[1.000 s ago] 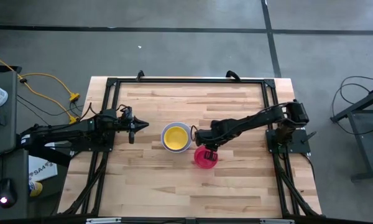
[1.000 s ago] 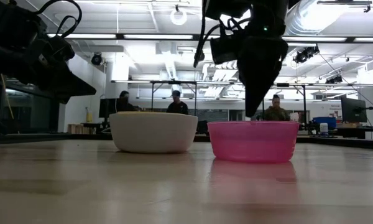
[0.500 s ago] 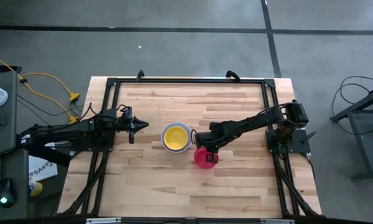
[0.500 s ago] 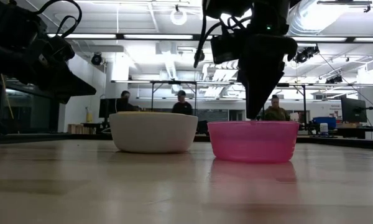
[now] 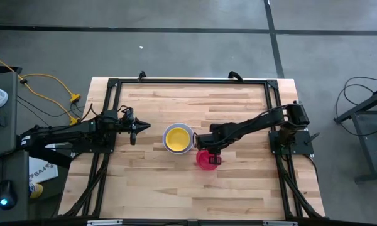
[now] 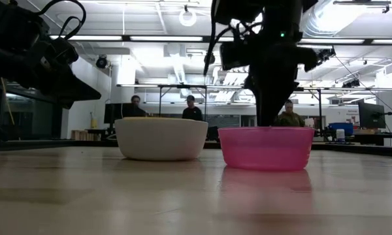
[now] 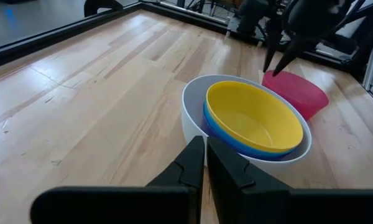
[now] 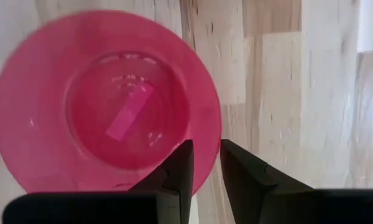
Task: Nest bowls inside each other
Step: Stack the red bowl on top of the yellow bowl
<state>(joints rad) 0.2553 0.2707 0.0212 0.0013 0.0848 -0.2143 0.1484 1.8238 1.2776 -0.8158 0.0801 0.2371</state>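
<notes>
Wooden was the bench, and on the left of the high view the left hand waited with its fingers pressed together, holding nothing. Near the centre stood the white bowl with the blue bowl and the yellow bowl already nested in it. Just right of it lay the red bowl; the right hand stood over its rim, fingers slightly apart astride it, probably to grasp the rim.
</notes>
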